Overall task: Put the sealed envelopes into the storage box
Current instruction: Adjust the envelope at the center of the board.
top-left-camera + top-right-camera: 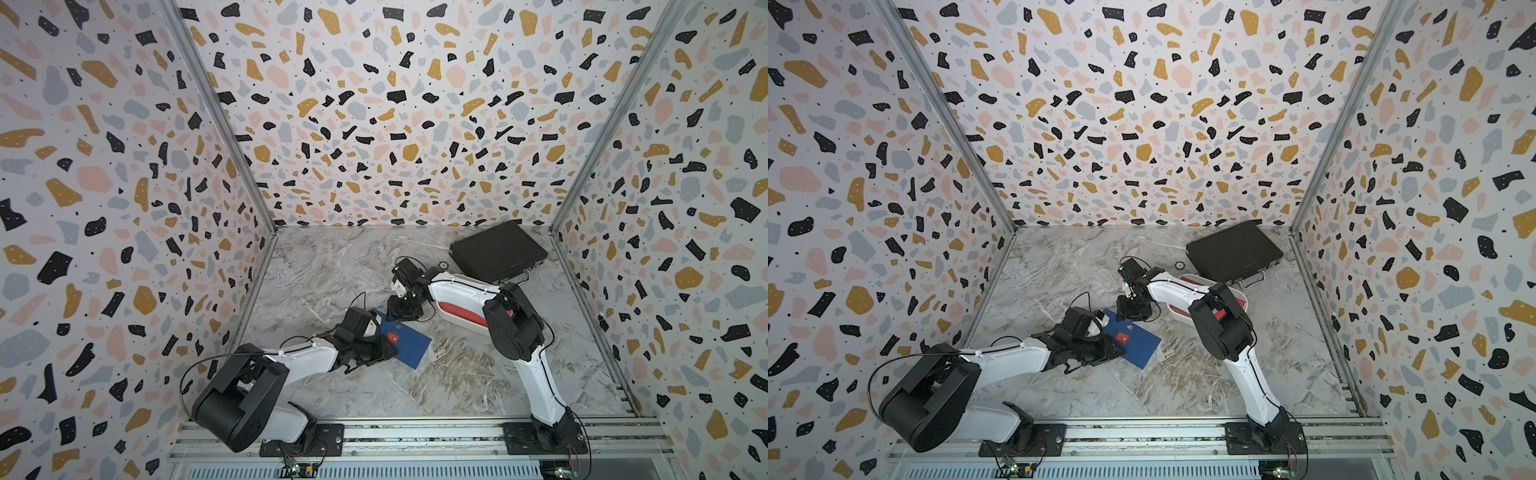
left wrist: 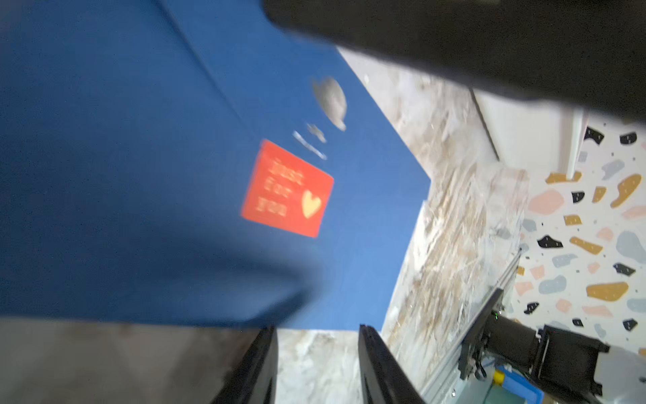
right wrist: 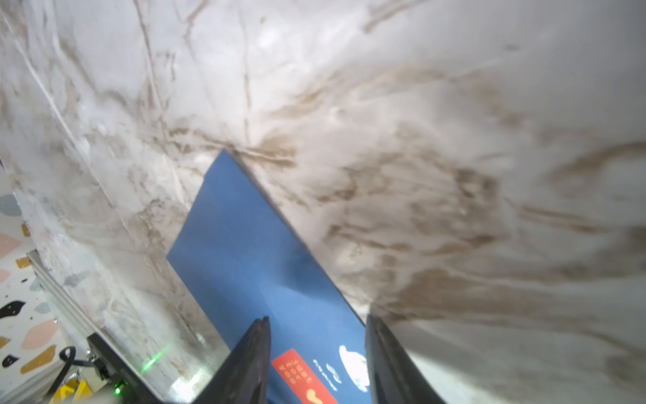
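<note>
Both grippers stand with jaws parted and empty. My left gripper (image 2: 316,327) sits low at the near-left edge of the navy envelope (image 1: 411,343). My right gripper (image 3: 316,318) hangs over its far end, contact unclear. That envelope lies flat on the marble table (image 1: 332,270), red sticker (image 2: 288,189) up, its long axis running far-left to near-right. The black briefcase (image 1: 496,251) at the far right is closed. Nearer, the white storage box (image 1: 451,320) holds a red envelope (image 1: 461,312).
</note>
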`<state>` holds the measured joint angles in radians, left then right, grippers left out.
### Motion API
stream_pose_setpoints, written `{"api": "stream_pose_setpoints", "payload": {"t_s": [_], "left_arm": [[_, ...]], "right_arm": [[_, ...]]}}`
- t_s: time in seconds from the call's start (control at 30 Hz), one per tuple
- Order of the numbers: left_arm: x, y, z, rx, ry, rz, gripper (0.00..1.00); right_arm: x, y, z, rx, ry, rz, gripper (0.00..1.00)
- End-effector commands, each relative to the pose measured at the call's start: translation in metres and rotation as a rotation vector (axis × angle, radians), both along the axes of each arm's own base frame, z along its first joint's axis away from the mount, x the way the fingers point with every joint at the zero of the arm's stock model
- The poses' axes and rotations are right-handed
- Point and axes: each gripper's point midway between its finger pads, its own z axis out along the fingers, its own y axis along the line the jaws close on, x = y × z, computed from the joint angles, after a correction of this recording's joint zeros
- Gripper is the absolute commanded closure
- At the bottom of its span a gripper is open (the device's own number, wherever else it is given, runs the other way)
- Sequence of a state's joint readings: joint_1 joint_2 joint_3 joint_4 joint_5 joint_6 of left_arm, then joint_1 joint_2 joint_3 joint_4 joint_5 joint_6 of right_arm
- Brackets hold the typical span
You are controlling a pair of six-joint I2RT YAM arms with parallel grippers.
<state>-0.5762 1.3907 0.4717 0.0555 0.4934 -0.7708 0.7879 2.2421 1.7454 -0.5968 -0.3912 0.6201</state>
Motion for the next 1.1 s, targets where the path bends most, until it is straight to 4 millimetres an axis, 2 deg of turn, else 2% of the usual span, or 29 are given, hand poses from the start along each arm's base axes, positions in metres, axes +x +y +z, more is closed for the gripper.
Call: {"api": "stream_pose_setpoints", "payload": {"t_s": [0.0, 0.07, 0.13, 0.27, 0.33, 0.47, 0.57, 0.77, 0.93, 1.07], "left_arm": [[-0.016, -0.009, 0.011, -0.024, -0.002, -0.049, 0.53], [-0.016, -0.003, 0.024, 0.01, -0.05, -0.077, 0.49], [-0.009, 0.017, 0.031, 0.127, -0.109, -0.052, 0.47], [0.019, 0.053, 0.044, 0.198, -0.121, 0.085, 0.46], [0.035, 0.075, 0.043, 0.266, -0.106, 0.163, 0.46], [0.073, 0.097, 0.042, 0.379, -0.151, 0.236, 0.43], [0.095, 0.101, 0.031, 0.417, -0.127, 0.243, 0.42], [0.12, 0.111, 0.006, 0.412, -0.094, 0.268, 0.4], [0.117, 0.103, -0.014, 0.372, -0.049, 0.23, 0.4], [0.104, 0.096, -0.023, 0.327, -0.005, 0.21, 0.42]], "right_arm": [[-0.005, 0.003, 0.02, 0.005, -0.022, 0.077, 0.5], [-0.001, -0.004, 0.033, -0.025, -0.068, 0.089, 0.51], [0.003, -0.015, 0.049, -0.057, -0.135, 0.076, 0.5], [0.005, -0.054, 0.068, -0.179, -0.215, -0.005, 0.5], [0.0, -0.073, 0.071, -0.218, -0.229, -0.061, 0.49], [-0.02, -0.096, 0.063, -0.2, -0.198, -0.182, 0.48], [-0.037, -0.104, 0.053, -0.174, -0.15, -0.253, 0.47], [-0.068, -0.111, 0.029, -0.222, -0.102, -0.284, 0.47], [-0.075, -0.112, 0.015, -0.246, -0.077, -0.297, 0.47], [-0.073, -0.107, 0.011, -0.247, -0.076, -0.294, 0.46]]}}
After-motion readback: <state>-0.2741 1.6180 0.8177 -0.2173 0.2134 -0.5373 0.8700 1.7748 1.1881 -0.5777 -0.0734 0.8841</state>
